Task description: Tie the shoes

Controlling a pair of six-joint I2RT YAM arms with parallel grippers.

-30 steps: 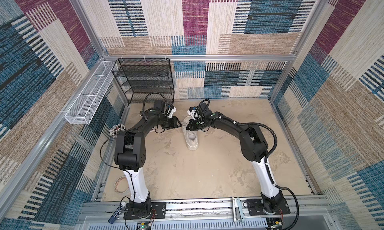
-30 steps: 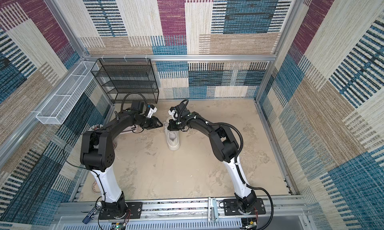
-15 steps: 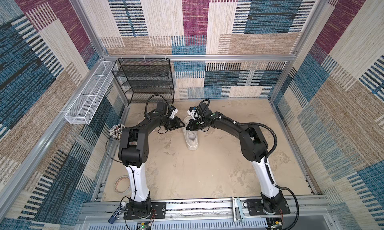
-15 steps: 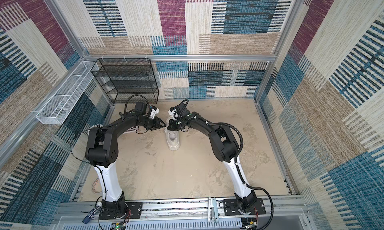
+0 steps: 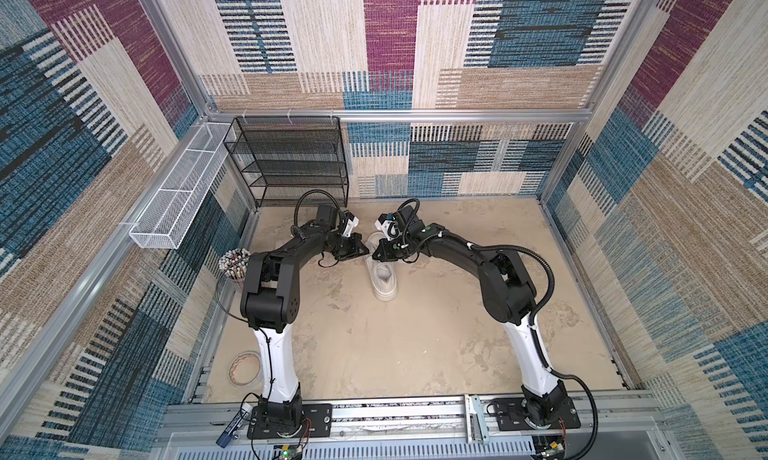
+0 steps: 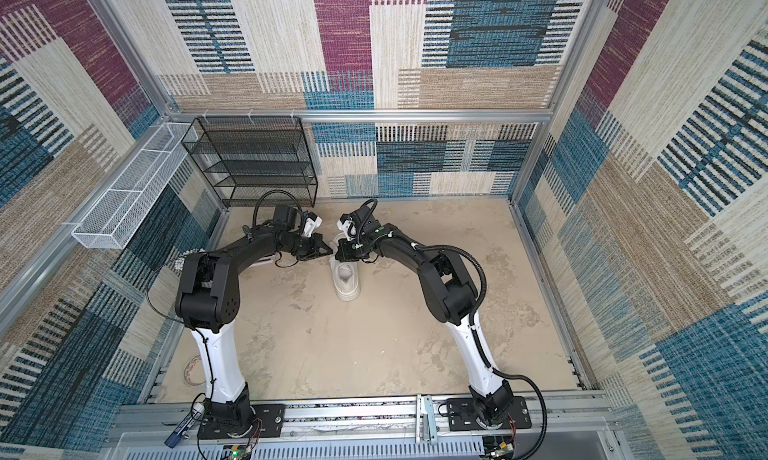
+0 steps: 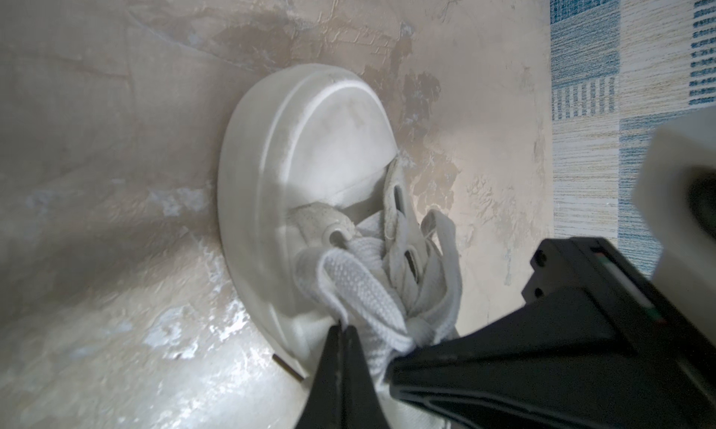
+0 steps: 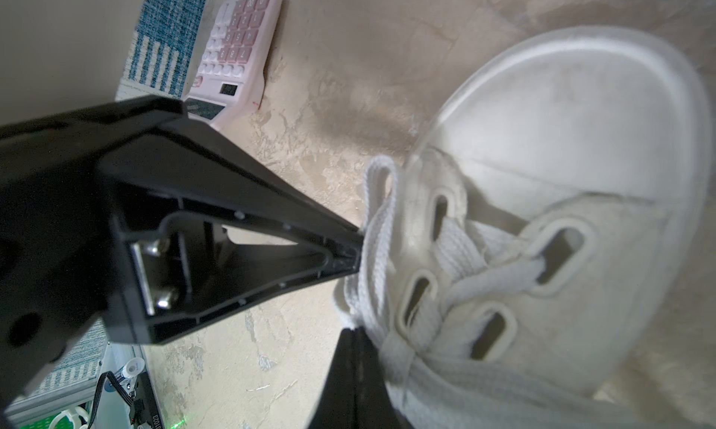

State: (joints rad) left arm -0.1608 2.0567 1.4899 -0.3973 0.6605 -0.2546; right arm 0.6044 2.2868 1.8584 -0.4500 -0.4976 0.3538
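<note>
A white sneaker, the shoes (image 5: 384,277) (image 6: 347,279), stands on the sandy floor with its toe toward the back wall. Both grippers meet over its laced front. My left gripper (image 5: 365,252) (image 7: 343,324) is shut, its tips pinching a flat off-white lace (image 7: 360,287) loop that comes from the knot over the laces. My right gripper (image 5: 376,254) (image 8: 354,330) is shut on another lace strand beside the eyelets (image 8: 418,295). In the right wrist view the left gripper's fingertips (image 8: 358,248) press on a lace loop (image 8: 377,214). The two grippers almost touch.
A black wire rack (image 5: 291,158) stands at the back left and a white mesh basket (image 5: 178,200) hangs on the left wall. A cup of pens (image 5: 233,262) and a tape roll (image 5: 245,368) sit by the left arm. A pink calculator (image 8: 236,55) lies near the left wall.
My left gripper has moved right to the shoe's laces and closed from open to shut. The right arm and the shoe have stayed still.
</note>
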